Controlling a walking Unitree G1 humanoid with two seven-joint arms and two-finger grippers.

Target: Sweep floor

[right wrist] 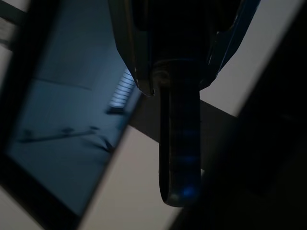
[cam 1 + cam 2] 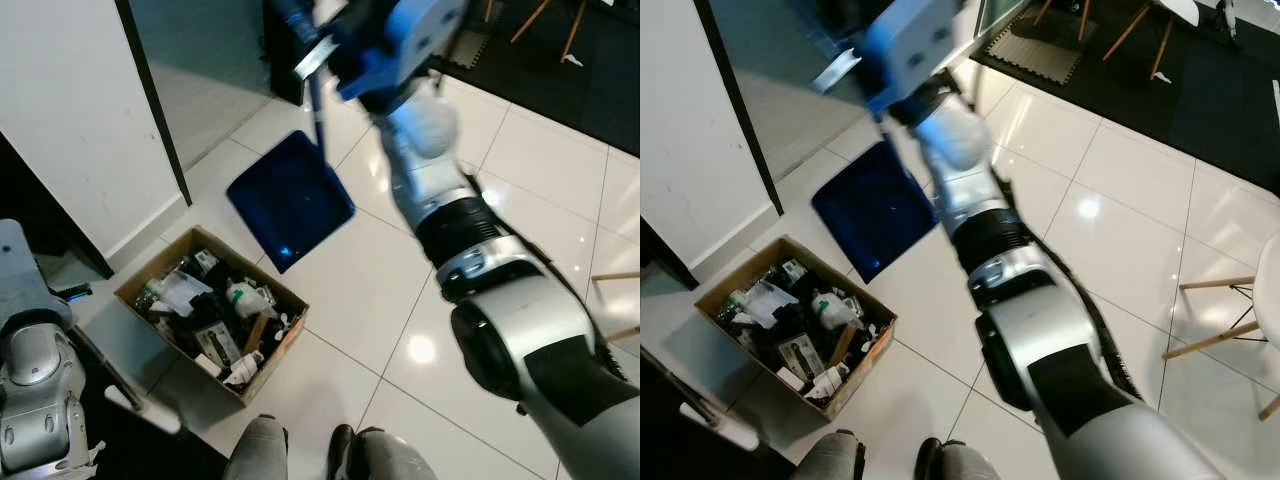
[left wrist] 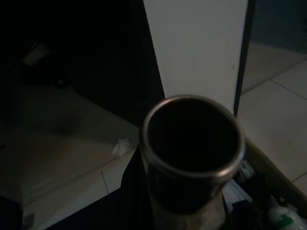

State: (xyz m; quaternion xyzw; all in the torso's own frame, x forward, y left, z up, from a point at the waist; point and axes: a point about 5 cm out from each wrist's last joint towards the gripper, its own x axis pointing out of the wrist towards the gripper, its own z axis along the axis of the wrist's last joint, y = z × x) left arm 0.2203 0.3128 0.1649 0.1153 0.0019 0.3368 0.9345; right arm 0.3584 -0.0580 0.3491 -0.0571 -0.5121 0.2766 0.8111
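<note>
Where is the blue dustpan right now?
The blue dustpan hangs on its handle from the right gripper, above the white tile floor, just beyond the cardboard box full of rubbish.

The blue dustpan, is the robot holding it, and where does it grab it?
Yes. The right gripper holds the blue dustpan by the top of its long handle, so the pan hangs over the floor beside the cardboard box.

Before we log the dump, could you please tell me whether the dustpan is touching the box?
Apart. In the left eye view, the blue dustpan hangs from the right arm, with white floor tile showing between its lower corner and the box.
</note>
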